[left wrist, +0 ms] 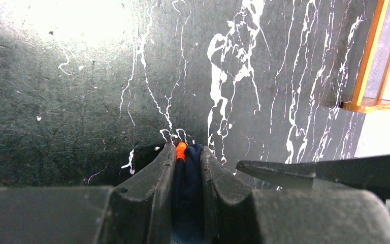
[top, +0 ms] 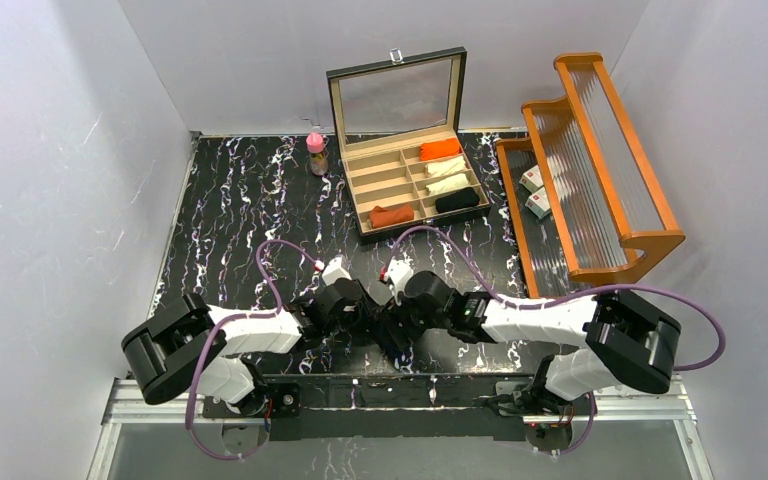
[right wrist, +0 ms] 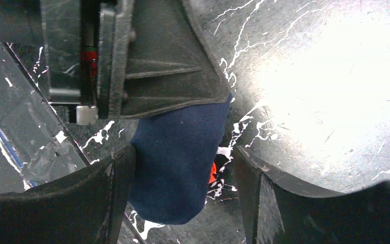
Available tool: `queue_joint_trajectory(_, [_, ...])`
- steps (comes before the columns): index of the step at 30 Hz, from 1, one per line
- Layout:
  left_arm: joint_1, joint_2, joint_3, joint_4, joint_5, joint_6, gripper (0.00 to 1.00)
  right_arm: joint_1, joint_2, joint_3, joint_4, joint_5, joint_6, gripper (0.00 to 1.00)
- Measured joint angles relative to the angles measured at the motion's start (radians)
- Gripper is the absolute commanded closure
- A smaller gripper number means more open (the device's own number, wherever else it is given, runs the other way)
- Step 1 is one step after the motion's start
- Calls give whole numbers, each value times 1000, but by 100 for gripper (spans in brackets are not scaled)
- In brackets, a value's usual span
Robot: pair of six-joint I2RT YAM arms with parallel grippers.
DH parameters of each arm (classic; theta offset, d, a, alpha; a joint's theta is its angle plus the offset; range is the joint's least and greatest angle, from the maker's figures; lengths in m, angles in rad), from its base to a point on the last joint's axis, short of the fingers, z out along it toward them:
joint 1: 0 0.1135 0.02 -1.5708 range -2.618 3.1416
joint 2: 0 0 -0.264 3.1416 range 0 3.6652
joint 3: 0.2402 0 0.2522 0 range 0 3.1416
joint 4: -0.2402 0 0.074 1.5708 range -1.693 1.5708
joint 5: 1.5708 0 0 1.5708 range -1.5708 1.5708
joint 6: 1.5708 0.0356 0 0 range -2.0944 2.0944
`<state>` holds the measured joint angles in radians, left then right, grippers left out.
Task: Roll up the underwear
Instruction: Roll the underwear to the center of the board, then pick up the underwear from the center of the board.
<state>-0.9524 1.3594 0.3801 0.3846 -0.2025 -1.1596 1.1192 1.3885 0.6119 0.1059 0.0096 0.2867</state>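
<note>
The navy blue underwear (right wrist: 175, 162) with bright orange trim (left wrist: 181, 151) hangs as a small bundle just above the black marbled table (top: 240, 220). My left gripper (left wrist: 188, 150) is shut on it, the cloth pinched between both fingers. In the right wrist view my right gripper (right wrist: 183, 152) stands open around the bundle's lower end. The cloth rests against its left finger (right wrist: 117, 173), and a gap separates it from the other finger. From above, both grippers (top: 360, 318) (top: 392, 325) meet near the table's front middle and hide the cloth. A rust-orange roll (top: 392, 214) lies in the box.
An open compartment box (top: 365, 180) with a glass lid stands at the back, holding orange, cream and black rolls. A pink-capped bottle (top: 316, 153) stands left of it. A wooden rack (top: 600, 170) with small cartons (top: 535, 190) lines the right side.
</note>
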Motion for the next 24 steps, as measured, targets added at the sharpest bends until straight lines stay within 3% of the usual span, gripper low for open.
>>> queue_joint_trajectory(8, [-1,-21,0,-34,-2,-2,100,120,81,49,-28,122,3,33])
queue_joint_trajectory(16, [-1,-58,-16,-63,-17,-5,98,144,120,54,-8,193,62,63])
queue_joint_trajectory(17, [-1,-62,-19,-62,-19,-6,97,146,120,53,-5,200,71,73])
queue_joint_trajectory(20, [-1,-72,-33,-52,-23,-13,78,150,124,52,4,208,86,99])
queue_joint_trajectory(22, [-1,-81,-41,-50,-27,-19,57,151,127,51,9,210,98,99])
queue_joint_trajectory(24, [-1,-98,-44,-58,-32,-22,42,148,126,44,24,205,114,99])
